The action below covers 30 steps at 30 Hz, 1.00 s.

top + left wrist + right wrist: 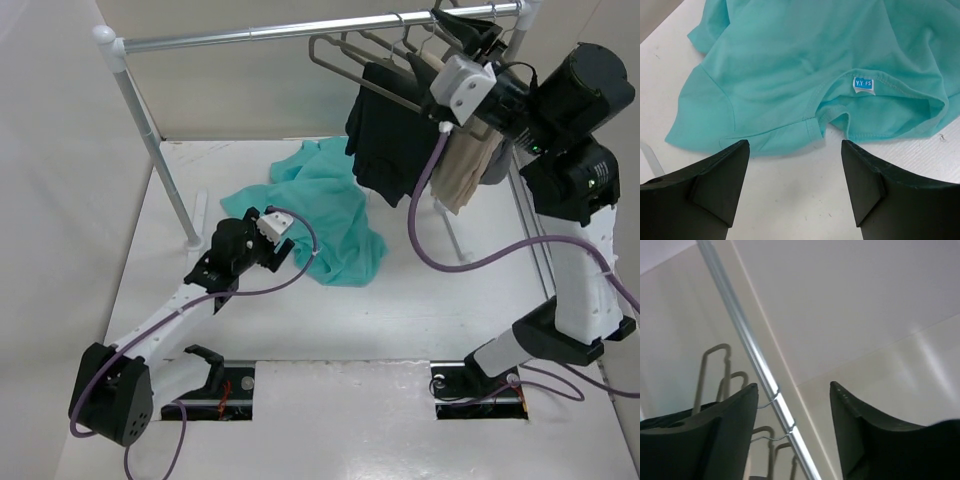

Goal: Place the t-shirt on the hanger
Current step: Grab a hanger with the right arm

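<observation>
Teal cloth lies in a loose heap toward the back of the white surface (400, 310): the t-shirt (320, 215), crumpled, with nothing holding it. It has landed neck-side toward the left gripper (795, 150), so the collar opening and its small blue label (863, 84) face that arm, which looks like the reason it has been brought in low on that side. Its jaws are spread and empty, poised just short of the hem near the collar, the likeliest place to take a hold that leaves the neck hole usable.

Up on the rail (300, 32) the black garment (390, 140) and the beige garment (470, 170) hang close together, with a bare hanger (345, 55) just to their left. The right gripper (470, 35) is raised to the rail among the hooks, jaws apart and pinching nothing, apparently there to fetch or steady a hanger. No part of the shirt is on one yet.
</observation>
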{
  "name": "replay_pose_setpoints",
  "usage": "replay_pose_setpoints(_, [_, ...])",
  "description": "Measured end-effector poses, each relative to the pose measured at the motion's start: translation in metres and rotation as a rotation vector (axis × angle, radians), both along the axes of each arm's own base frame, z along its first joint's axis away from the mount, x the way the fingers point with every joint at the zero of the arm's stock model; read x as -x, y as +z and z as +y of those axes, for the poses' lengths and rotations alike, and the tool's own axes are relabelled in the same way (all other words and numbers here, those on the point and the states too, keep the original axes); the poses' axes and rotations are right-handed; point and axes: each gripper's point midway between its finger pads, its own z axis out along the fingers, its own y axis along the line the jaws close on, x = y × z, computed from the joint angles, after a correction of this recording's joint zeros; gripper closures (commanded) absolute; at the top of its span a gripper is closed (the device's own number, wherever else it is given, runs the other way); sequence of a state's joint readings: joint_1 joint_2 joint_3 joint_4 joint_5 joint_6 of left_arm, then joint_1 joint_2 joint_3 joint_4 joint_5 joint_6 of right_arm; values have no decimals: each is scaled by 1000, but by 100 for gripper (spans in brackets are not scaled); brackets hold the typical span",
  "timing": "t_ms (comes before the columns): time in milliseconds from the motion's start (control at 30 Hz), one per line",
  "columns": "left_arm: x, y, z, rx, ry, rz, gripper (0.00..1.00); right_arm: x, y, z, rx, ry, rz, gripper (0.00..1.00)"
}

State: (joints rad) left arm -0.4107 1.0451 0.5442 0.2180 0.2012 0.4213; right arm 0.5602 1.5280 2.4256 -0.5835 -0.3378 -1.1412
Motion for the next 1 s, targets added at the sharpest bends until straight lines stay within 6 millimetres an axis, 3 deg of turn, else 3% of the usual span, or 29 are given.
replay_pose_setpoints(133, [5,-1,0,-2,-3,1,28,-33,-32,-11,8,22,131,50])
replay_pose_setpoints(267, [9,-3,1,-6,-8,0,28,-66,-73,-11,31,32,265,47])
replay_pose_setpoints(367, [12,-7,1,-13,-12,8,28,-80,-99,-12,47,36,349,47])
replay_pose_setpoints(567, [15,-12,2,-20,-13,20,28,-90,-115,-22,50,11,403,50])
replay_pose_setpoints(1000, [17,-16,5,-35,-15,19,28,-92,-154,-18,75,37,515,55])
